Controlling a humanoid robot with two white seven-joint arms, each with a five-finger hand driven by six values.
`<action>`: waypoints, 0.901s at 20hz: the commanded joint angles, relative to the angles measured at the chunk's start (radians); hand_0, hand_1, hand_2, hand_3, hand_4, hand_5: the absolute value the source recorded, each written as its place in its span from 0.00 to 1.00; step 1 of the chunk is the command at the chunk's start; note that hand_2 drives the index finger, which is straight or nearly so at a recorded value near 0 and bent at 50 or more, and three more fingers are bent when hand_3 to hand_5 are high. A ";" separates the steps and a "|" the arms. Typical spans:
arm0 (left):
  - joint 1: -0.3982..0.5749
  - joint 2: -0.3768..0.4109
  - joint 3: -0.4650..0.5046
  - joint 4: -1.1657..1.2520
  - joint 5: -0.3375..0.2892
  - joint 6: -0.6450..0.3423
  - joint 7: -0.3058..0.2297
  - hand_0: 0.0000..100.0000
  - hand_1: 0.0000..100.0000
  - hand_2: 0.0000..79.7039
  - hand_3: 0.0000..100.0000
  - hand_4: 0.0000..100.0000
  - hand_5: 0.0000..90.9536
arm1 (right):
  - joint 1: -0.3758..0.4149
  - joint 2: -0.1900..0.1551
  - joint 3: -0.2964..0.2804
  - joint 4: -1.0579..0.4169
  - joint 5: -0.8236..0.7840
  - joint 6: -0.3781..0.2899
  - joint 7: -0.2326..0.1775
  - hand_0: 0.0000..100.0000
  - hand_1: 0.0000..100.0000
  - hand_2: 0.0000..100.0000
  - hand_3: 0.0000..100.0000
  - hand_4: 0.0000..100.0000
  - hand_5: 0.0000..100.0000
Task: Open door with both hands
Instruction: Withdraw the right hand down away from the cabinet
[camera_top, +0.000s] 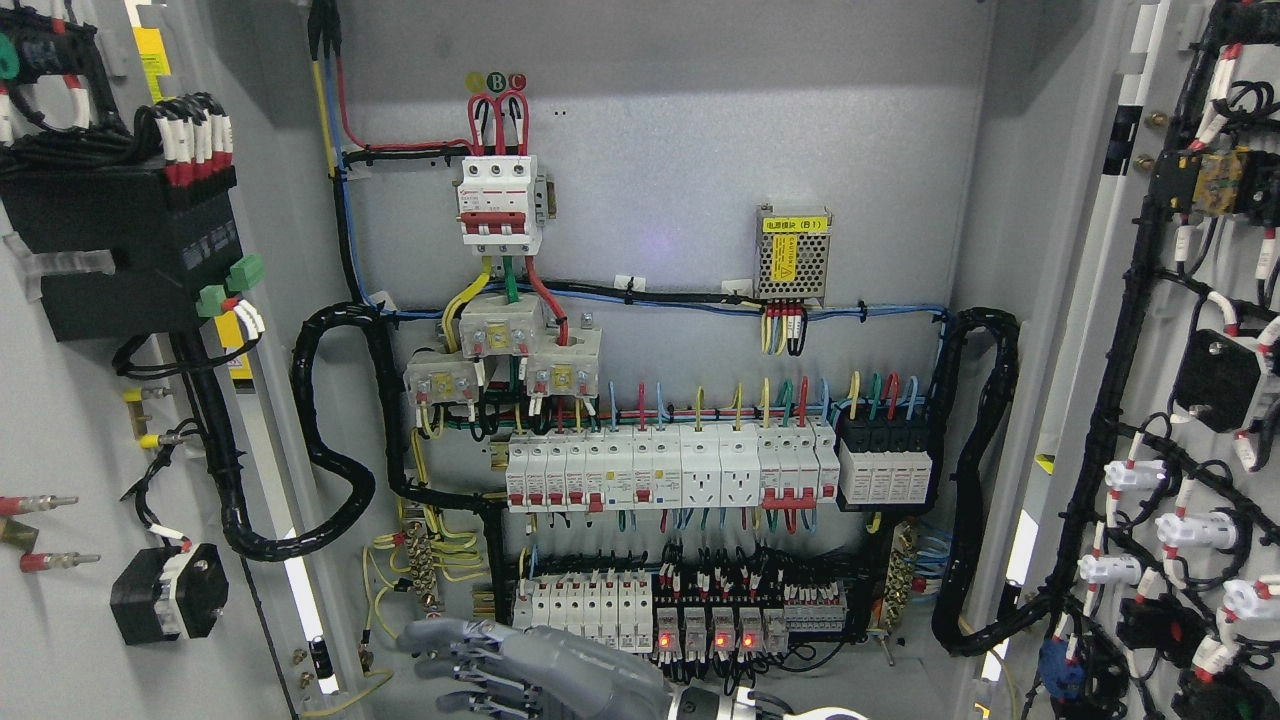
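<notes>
right hand (470, 665) hovers, fingers spread, inside open cabinet (680, 200) of breakers (660, 470).

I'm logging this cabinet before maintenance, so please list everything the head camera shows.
grey metal cabinet back panel: one, grey, centre
open grey cabinet door: two, grey, left and right edges
black rectangular box: one, black, on left door
white three-pole breaker with red levers: one, white and red, upper centre
perforated metal power supply with yellow label: one, silver, right of centre
row of white breakers: one row, white, middle
black terminal block: one, black, right end of that row
relays with lit red lamps: three lit, bottom centre
black corrugated conduit: two, black, left and right of the panel
right hand: one, grey, bottom centre, fingers open, holding nothing
</notes>
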 joint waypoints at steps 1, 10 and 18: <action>0.009 0.000 0.001 0.000 0.000 0.003 0.000 0.00 0.00 0.00 0.00 0.00 0.00 | 0.029 0.075 0.186 -0.063 0.003 0.006 -0.006 0.20 0.12 0.00 0.00 0.00 0.00; 0.009 0.000 0.000 0.000 0.000 0.003 0.000 0.00 0.00 0.00 0.00 0.00 0.00 | 0.021 0.132 0.258 0.006 0.012 -0.003 -0.016 0.20 0.12 0.00 0.00 0.00 0.00; 0.009 0.000 0.001 0.000 0.000 0.003 0.000 0.00 0.00 0.00 0.00 0.00 0.00 | -0.027 0.135 0.273 0.036 0.006 -0.004 -0.043 0.20 0.12 0.00 0.00 0.00 0.00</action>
